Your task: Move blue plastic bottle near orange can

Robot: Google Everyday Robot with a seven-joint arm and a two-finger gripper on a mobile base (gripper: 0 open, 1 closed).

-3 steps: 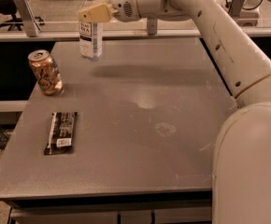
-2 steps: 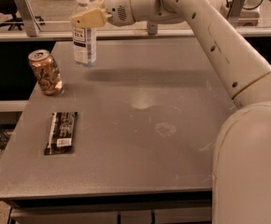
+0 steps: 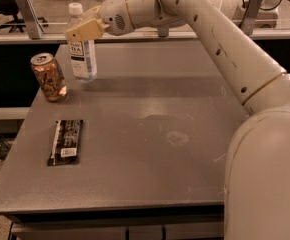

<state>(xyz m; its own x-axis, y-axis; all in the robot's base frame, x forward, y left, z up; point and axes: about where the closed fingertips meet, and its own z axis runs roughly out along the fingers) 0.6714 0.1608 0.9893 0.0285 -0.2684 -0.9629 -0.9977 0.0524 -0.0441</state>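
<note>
The blue plastic bottle (image 3: 82,49), clear with a white cap and a white label with dark text, stands upright at the table's far left. My gripper (image 3: 84,30) is shut on its upper part, the pale fingers (image 3: 85,30) crossing just under the neck. The orange can (image 3: 48,77), orange-brown with a silver top, stands a little left of and nearer than the bottle, with a small gap between them. My white arm reaches in from the right across the back of the table.
A flat black snack bar wrapper (image 3: 66,141) lies on the grey table (image 3: 155,149) in front of the can. A railing with metal posts (image 3: 27,14) runs behind the table. My robot body fills the lower right.
My gripper has carried the bottle left and nearer along the table's far side, bringing it close to the orange can. The can and wrapper have not moved.
</note>
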